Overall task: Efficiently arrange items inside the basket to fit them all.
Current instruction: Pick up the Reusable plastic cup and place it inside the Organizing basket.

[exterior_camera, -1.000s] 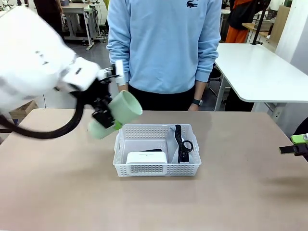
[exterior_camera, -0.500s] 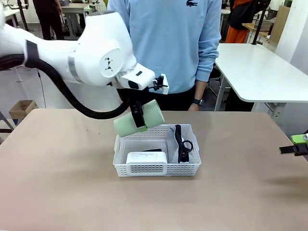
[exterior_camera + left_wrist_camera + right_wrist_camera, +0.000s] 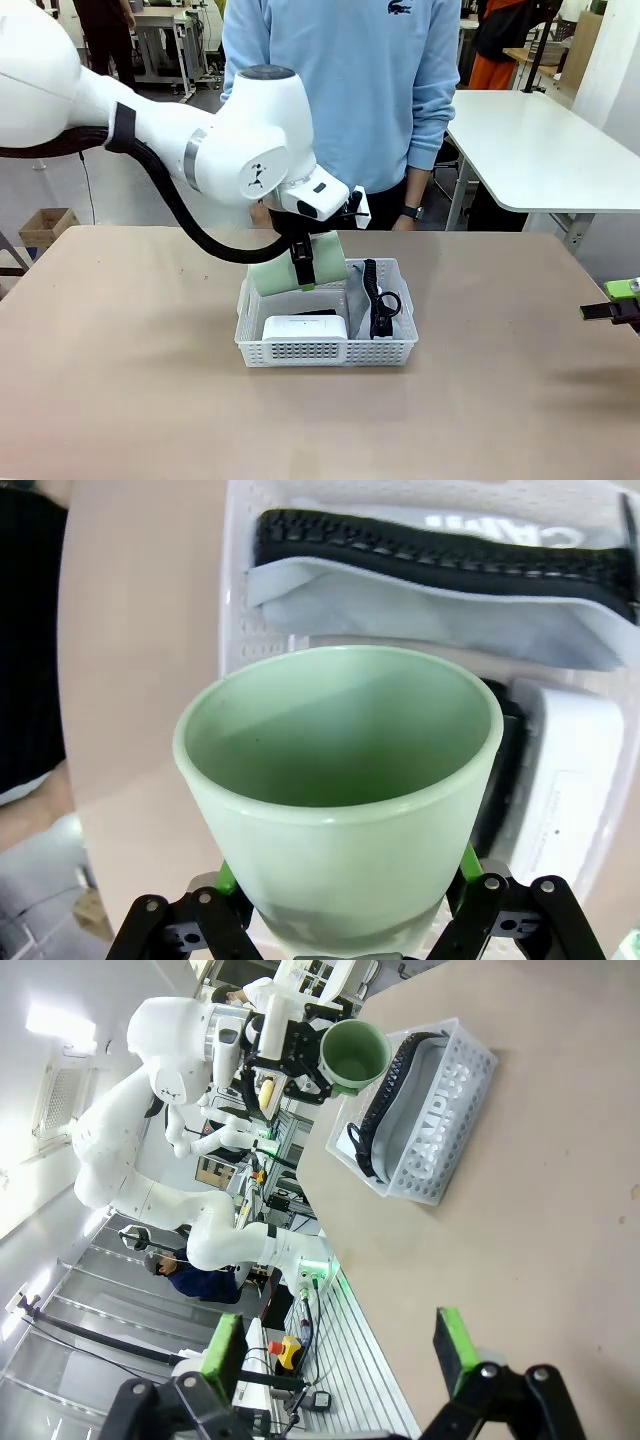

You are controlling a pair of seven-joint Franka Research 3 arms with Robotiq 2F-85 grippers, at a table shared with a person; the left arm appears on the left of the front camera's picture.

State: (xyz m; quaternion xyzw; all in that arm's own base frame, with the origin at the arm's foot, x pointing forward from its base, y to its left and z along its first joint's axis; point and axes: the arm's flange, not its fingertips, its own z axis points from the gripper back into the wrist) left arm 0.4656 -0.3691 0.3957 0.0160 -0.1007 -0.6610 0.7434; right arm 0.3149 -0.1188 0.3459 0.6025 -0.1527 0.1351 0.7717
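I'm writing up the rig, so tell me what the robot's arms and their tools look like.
The left arm is glossy white with rounded joints, a small black logo, a grey band and a thick black cable looping beneath. The left tool is black with green pads. The right tool is likewise black, with bright green pads.

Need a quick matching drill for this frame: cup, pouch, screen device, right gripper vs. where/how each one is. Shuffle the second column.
Things:
1. pale green cup
2. grey pouch
3. white screen device
4. right gripper

States:
A. lying in the basket's near part
B. open, holding nothing, off at the table's right edge
C. on its side in the left gripper, over the basket's far left corner
D. on edge along one basket wall, black strap on it

Pairs: 1-C, 2-D, 3-A, 4-B
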